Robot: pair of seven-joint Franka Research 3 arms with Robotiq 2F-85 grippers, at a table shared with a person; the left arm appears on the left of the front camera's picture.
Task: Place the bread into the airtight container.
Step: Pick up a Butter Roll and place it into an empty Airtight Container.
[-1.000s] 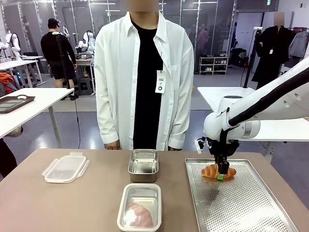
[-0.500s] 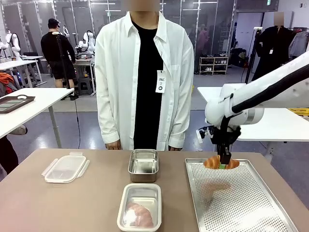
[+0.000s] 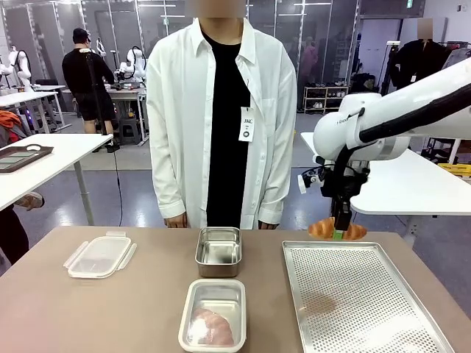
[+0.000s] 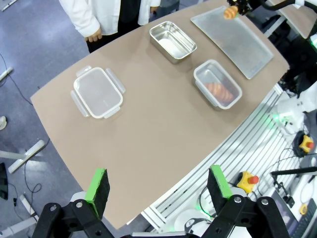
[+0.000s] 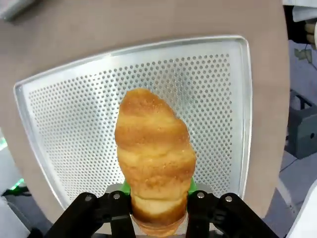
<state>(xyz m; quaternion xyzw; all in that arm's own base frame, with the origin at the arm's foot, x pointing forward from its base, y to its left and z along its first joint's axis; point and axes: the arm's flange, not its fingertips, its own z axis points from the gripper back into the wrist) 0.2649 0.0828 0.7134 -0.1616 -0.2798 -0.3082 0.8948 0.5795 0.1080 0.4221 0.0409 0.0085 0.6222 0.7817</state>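
My right pincer (image 3: 339, 234) hangs closed on the bread (image 3: 321, 229), a croissant gripped across its middle and held clear above the middle of the tray's far end. From the front, the croissant's long axis runs left to right, its two ends sticking out on either side of the fingers. The right wrist camera looks down past the croissant at bare perforated metal.

Both boxes lie to the left of the pincer. The empty steel box (image 3: 218, 269) sits at the far middle of the worktop, just beside the tray's left edge and in front of the person (image 3: 221, 110). The white-rimmed box (image 3: 185, 316), with one croissant already in it, sits nearer to me. A clip lid (image 3: 99, 255) lies well apart at far left.

I judge that the carry goes left and slightly toward me, and the right arm is plainly the nearer one. Both boxes run long from near to far, crosswise to the bread as held, so the wrist may need a turn before lowering. Which box is meant I cannot tell for certain.

My left pincer (image 4: 157, 181) hovers high over the worktop's near left side, its fingers spread and empty.
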